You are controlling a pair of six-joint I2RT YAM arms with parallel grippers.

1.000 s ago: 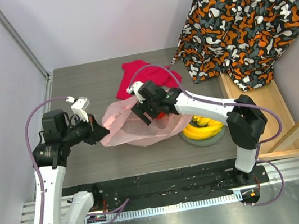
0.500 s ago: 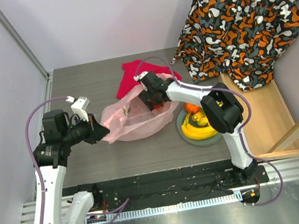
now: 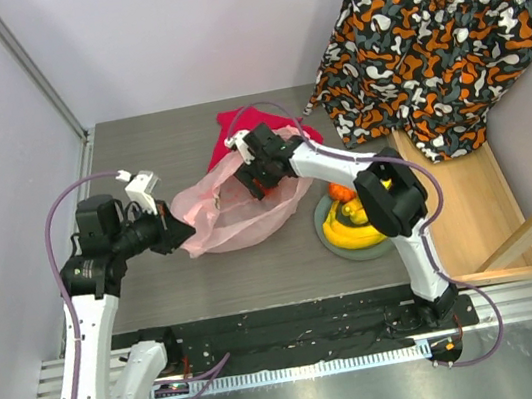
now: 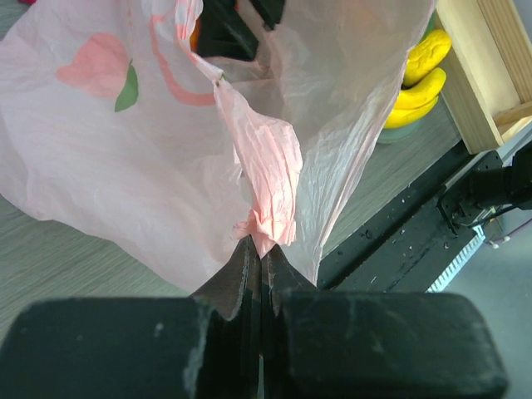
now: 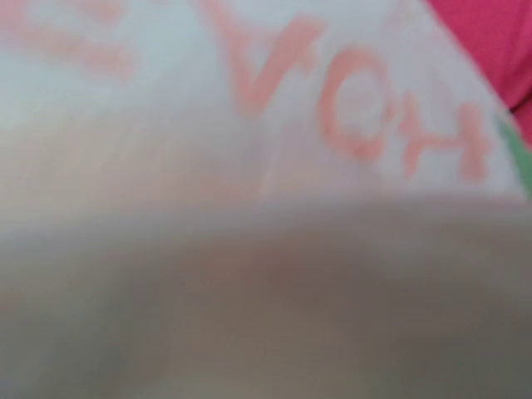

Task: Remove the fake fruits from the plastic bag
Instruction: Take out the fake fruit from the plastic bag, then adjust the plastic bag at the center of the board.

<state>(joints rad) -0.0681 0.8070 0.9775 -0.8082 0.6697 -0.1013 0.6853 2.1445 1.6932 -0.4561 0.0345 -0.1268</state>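
Note:
The pale-pink plastic bag [image 3: 233, 215] lies mid-table, its near-left edge bunched into a twist. My left gripper [image 3: 183, 235] is shut on that twist [image 4: 268, 204]. My right gripper [image 3: 254, 176] reaches into the bag's far side from the right. It shows as a dark shape [image 4: 229, 29] through the film, with a bit of orange beside it. The right wrist view is only blurred bag film [image 5: 249, 125], so its jaws are hidden. Yellow bananas [image 3: 352, 231] and an orange fruit [image 3: 341, 191] lie on the grey-green plate [image 3: 340, 250].
A red cloth [image 3: 240, 128] lies just behind the bag. A wooden tray [image 3: 471, 218] runs along the right side, with a patterned orange-and-black cloth [image 3: 424, 43] draped over its far end. The black base rail crosses the near edge.
The right gripper has moved lower into the bag. The bag is still beside the plate. The left gripper holds still.

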